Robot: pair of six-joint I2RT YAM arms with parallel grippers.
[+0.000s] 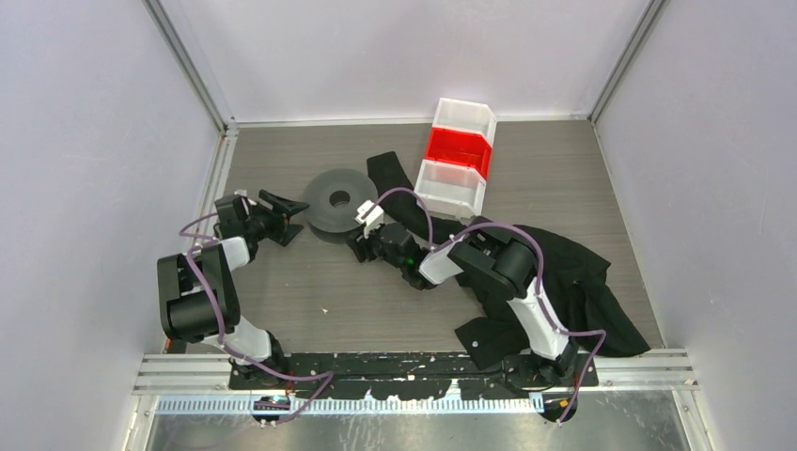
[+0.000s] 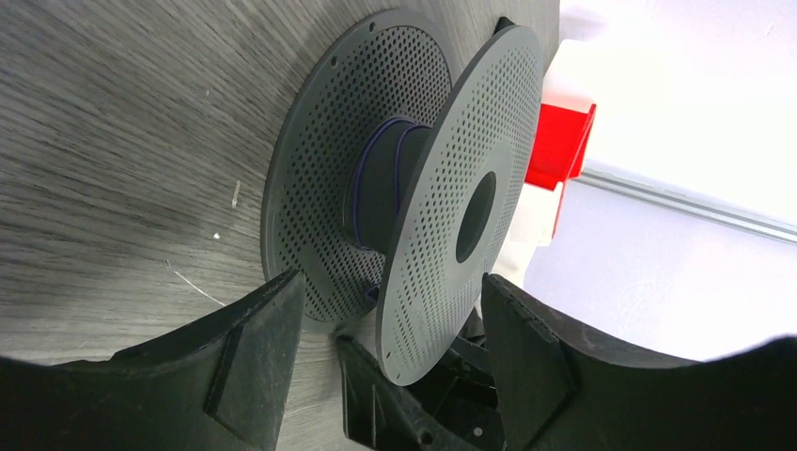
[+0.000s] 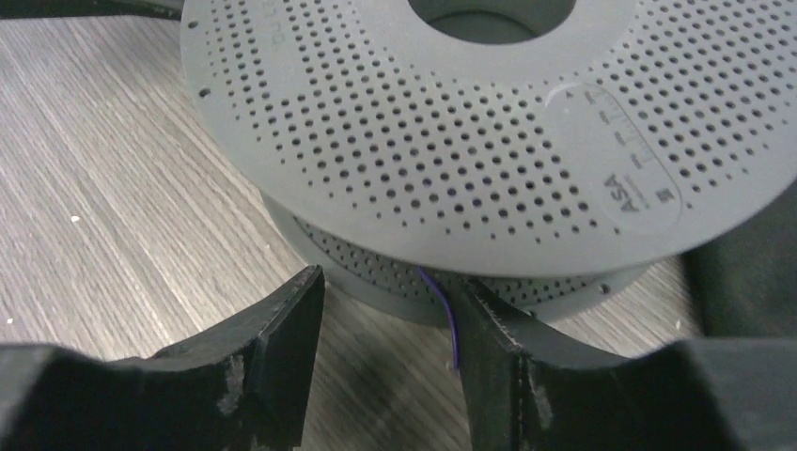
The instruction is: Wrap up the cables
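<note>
The dark grey two-flanged reel (image 1: 336, 199) lies flat on the table. In the left wrist view the reel (image 2: 451, 188) shows a few turns of the thin dark wire (image 2: 362, 178) on its hub. My left gripper (image 1: 289, 212) is open just left of the reel, and the flange edge sits between its fingers (image 2: 254, 357) without being gripped. My right gripper (image 1: 360, 242) is open at the reel's near right edge. In the right wrist view the loose wire end (image 3: 451, 315) hangs out from between the reel's (image 3: 442, 122) flanges, against the inside of one finger (image 3: 489, 348).
A row of white and red bins (image 1: 458, 155) stands behind and to the right of the reel. A black garment (image 1: 573, 272) lies under the right arm, with a part (image 1: 390, 174) reaching up beside the reel. Walls enclose the table.
</note>
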